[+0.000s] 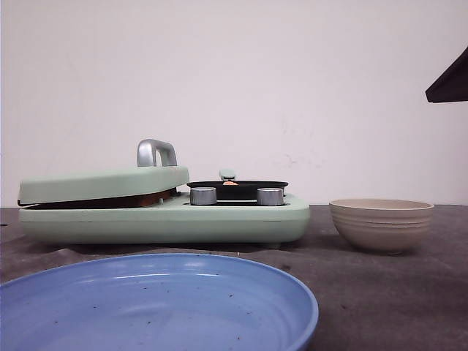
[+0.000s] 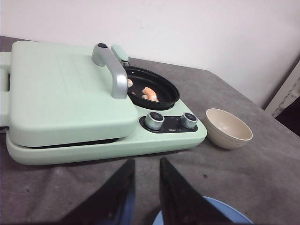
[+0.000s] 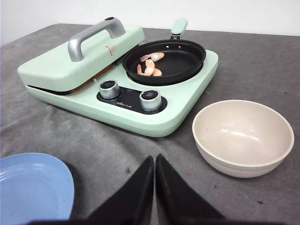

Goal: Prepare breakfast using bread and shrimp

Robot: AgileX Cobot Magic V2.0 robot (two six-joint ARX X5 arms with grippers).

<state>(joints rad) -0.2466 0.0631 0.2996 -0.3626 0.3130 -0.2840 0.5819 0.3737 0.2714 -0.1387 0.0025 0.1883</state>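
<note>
Several orange-pink shrimp (image 3: 150, 65) lie in the black pan (image 3: 165, 58) on the right half of the mint-green cooker (image 3: 164, 119); they also show in the left wrist view (image 2: 150, 93). The hinged lid (image 2: 65, 89) with a silver handle (image 2: 112, 70) is lowered over the left half. Only a brown crust edge of the bread (image 3: 91, 78) shows in the gap under it. My left gripper (image 2: 146, 161) hovers open and empty in front of the cooker. My right gripper (image 3: 154, 158) is shut on nothing, over the cloth between the plate and the bowl.
An empty beige bowl (image 3: 243, 136) stands right of the cooker. An empty blue plate (image 1: 157, 307) sits at the table's near edge. Two silver knobs (image 3: 108, 89) (image 3: 150, 99) face forward. A dark shape (image 1: 450, 80) pokes in at the front view's upper right.
</note>
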